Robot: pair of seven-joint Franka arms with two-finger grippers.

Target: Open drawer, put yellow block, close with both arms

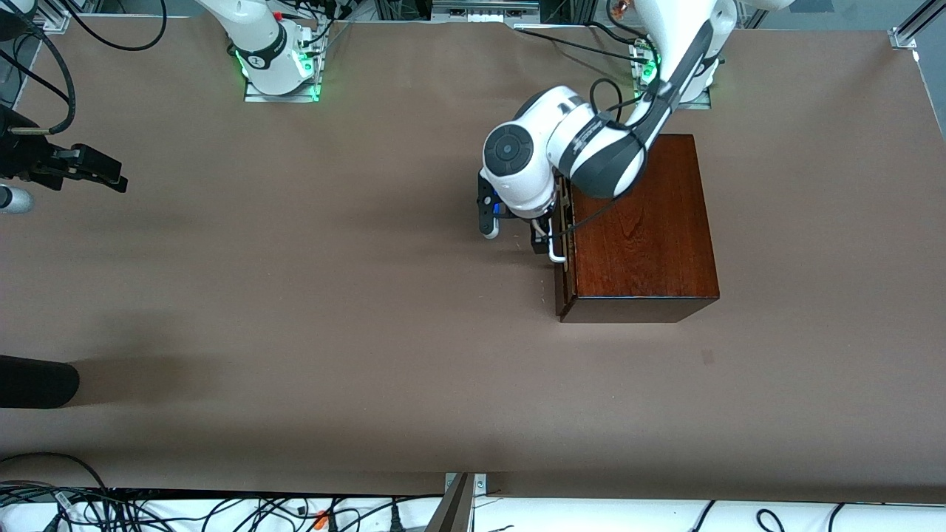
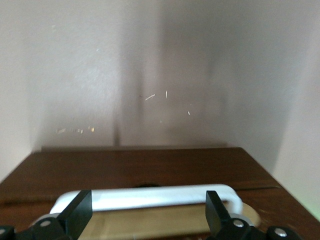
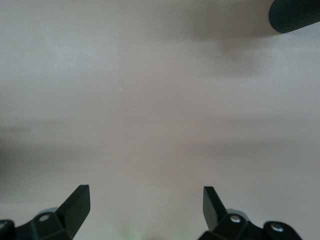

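The dark mahogany box (image 1: 643,222) stands near the left arm's base. Its drawer (image 1: 565,288) faces the right arm's end of the table and seems to stand out a crack. My left gripper (image 1: 545,233) hangs right at the white bar handle (image 1: 556,253). In the left wrist view the handle (image 2: 150,197) runs across between the tips of the left gripper (image 2: 149,210), which is open, above the dark drawer wood (image 2: 140,167). My right gripper (image 1: 111,177) waits over the table at the right arm's end; the right wrist view shows the right gripper (image 3: 146,207) open and empty. The yellow block is out of view.
A black rounded object (image 1: 37,380) juts in over the table edge at the right arm's end, nearer to the front camera; it also shows in the right wrist view as a dark ribbed shape (image 3: 295,15). Cables lie along the table's front and back edges.
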